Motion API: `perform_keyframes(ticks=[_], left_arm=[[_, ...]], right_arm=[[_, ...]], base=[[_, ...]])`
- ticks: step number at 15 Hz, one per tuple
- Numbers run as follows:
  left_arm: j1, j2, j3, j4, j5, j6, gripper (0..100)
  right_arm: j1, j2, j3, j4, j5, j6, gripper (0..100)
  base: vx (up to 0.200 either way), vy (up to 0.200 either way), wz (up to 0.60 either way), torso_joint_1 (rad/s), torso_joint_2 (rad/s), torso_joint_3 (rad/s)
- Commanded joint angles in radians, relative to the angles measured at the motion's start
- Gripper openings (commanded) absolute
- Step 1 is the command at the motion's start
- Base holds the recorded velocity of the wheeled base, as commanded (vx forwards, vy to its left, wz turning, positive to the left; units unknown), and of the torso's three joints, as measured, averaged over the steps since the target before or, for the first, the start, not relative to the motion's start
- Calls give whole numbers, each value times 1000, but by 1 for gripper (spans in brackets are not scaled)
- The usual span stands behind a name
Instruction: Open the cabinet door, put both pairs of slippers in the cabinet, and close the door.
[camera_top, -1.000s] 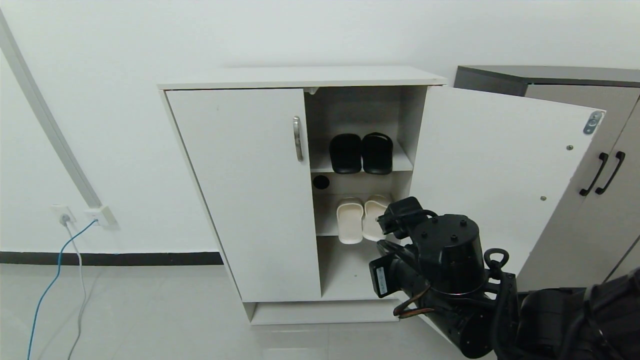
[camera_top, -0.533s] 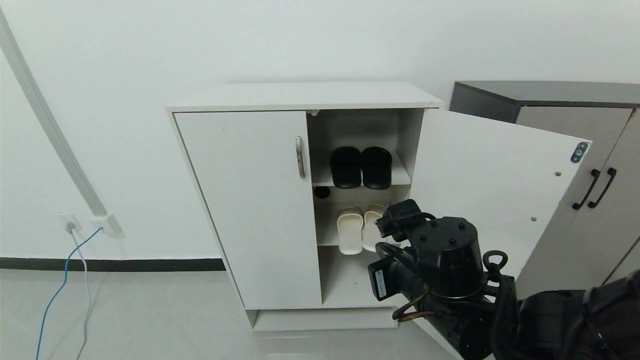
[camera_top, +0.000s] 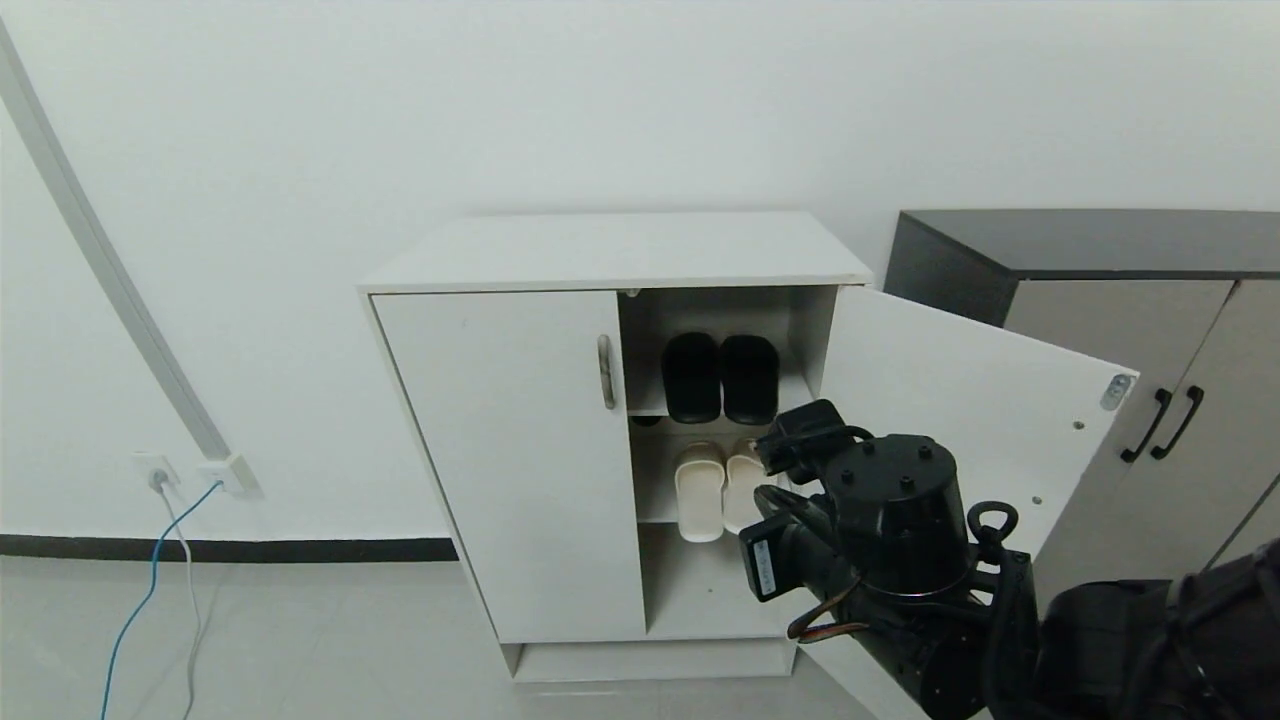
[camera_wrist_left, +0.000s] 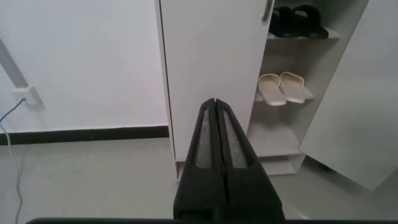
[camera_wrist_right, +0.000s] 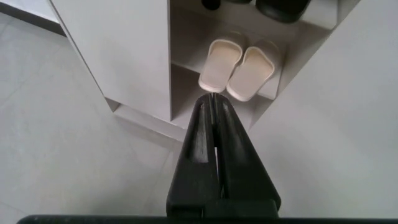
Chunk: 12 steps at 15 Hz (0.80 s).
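The white cabinet (camera_top: 620, 250) stands against the wall with its right door (camera_top: 960, 400) swung open and its left door (camera_top: 510, 450) closed. A pair of black slippers (camera_top: 720, 378) sits on the upper shelf, and a pair of white slippers (camera_top: 712, 485) on the shelf below. My right arm (camera_top: 880, 520) hangs low in front of the open door. The right gripper (camera_wrist_right: 213, 98) is shut and empty, pointing at the white slippers (camera_wrist_right: 239, 62) from a short way off. Farther back, my left gripper (camera_wrist_left: 214, 102) is shut and empty, facing the closed door (camera_wrist_left: 211, 56).
A grey cabinet (camera_top: 1150, 420) with black handles stands just right of the open door. Wall sockets with a blue cable (camera_top: 150, 590) are at the lower left. Bare tiled floor (camera_top: 300, 640) lies before the cabinet.
The whole head picture has shifted: the cabinet now sits lower and smaller, so the camera has moved away. Slippers and door keep their places relative to one another.
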<state>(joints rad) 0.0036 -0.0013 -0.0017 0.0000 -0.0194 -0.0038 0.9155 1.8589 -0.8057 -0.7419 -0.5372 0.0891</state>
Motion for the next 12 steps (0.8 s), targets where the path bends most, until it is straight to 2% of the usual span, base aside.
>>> perform_keyframes(ticks=[1, 12], left_arm=[[1, 1, 0, 0, -1, -1, 0], [-1, 1, 0, 0, 1, -1, 0]], right_arm=[[0, 2, 0, -1, 0, 0, 0], [0, 9, 3, -2, 2, 1, 0]], base=[[0, 0, 0, 159, -476, -330], [0, 0, 0, 199, -511, -316]])
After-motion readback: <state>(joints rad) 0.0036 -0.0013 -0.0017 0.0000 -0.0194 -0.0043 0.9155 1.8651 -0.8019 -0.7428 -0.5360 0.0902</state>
